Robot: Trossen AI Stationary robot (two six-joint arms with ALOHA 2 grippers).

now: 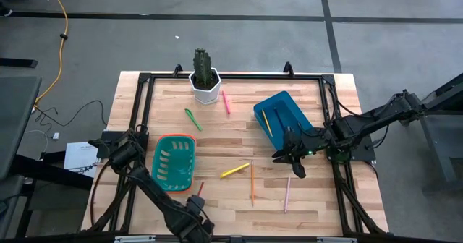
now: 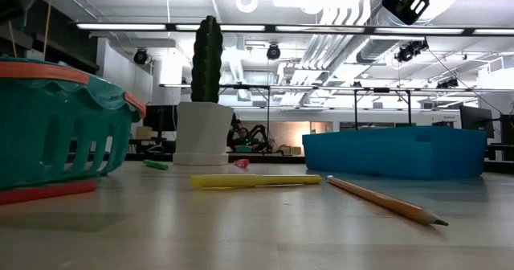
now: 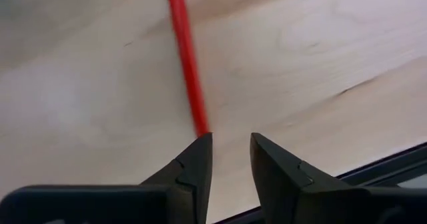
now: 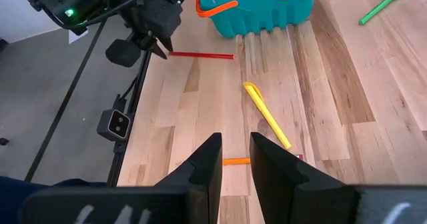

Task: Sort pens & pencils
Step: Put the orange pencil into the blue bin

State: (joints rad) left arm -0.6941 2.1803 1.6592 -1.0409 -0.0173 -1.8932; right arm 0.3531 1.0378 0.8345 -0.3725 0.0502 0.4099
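L pincer [image 3: 231, 151] narrow gap at red pencil [image 3: 187, 64] tip; R pincer [image 4: 235, 154] narrow, empty.

Even overhead light falls on my table [image 1: 217, 127], bright, with only soft, short shadows beside the cactus pot [image 1: 205, 88]. At table height, ceiling strip lights [image 2: 241, 26] glare white; the teal basket [image 2: 56, 125] close to the lens is soft, and the wood shows a pale sheen. Past my left gripper [image 3: 230, 159], the red pencil [image 3: 187, 64] is smeared and the wood washed out. My right gripper [image 4: 235, 159] looks on sharper, evenly lit planks.
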